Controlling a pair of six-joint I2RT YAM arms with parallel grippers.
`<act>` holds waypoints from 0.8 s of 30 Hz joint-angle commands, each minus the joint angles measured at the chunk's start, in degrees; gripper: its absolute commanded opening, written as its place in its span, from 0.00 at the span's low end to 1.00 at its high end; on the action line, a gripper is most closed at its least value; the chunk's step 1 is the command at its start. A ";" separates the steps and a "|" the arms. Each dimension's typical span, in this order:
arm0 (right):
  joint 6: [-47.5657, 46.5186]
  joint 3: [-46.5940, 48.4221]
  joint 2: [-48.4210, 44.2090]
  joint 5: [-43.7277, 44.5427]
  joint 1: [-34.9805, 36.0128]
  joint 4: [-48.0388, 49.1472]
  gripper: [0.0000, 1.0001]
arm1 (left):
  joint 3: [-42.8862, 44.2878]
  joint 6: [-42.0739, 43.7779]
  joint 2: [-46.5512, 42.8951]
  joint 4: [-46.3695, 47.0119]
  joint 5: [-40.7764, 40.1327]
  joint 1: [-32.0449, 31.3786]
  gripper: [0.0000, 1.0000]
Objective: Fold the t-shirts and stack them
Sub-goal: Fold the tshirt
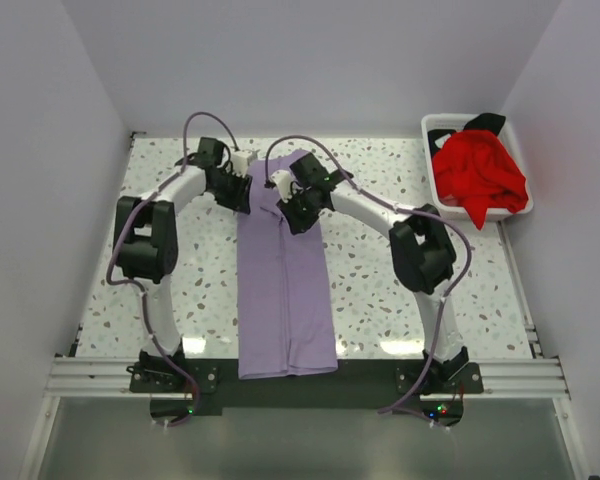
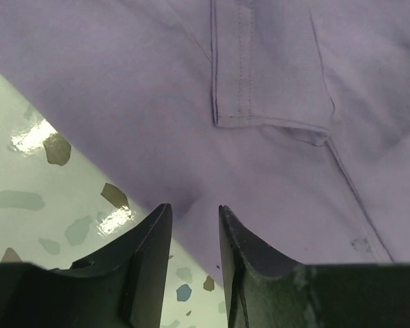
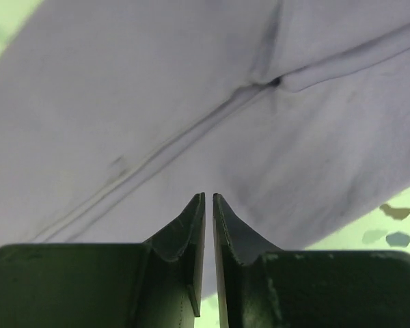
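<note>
The lavender-purple t-shirt lies flat as a long narrow strip down the middle of the table, its near end at the front edge. My left gripper is at its far left edge. In the left wrist view the gripper is open a finger's width just over the cloth's edge. My right gripper is over the far right part. In the right wrist view it is shut with a hairline gap, over the purple cloth. The red t-shirt and a black one lie in the basket.
The white plastic basket stands at the table's back right corner. Speckled tabletop lies bare on both sides of the purple strip. White walls close in the left, back and right. The aluminium rail runs along the front.
</note>
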 commanded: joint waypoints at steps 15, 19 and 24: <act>8.31 16.09 19.85 16.77 -6.08 6.34 0.14 | 14.38 -3.63 16.30 2.30 -5.53 -0.25 0.30; 8.22 21.36 23.02 17.65 -7.74 6.25 0.14 | 18.78 -4.33 19.11 2.03 -5.71 -0.25 0.29; 7.96 24.80 26.01 19.58 -9.68 7.21 0.14 | 22.82 -5.30 21.49 1.42 -5.71 -0.17 0.29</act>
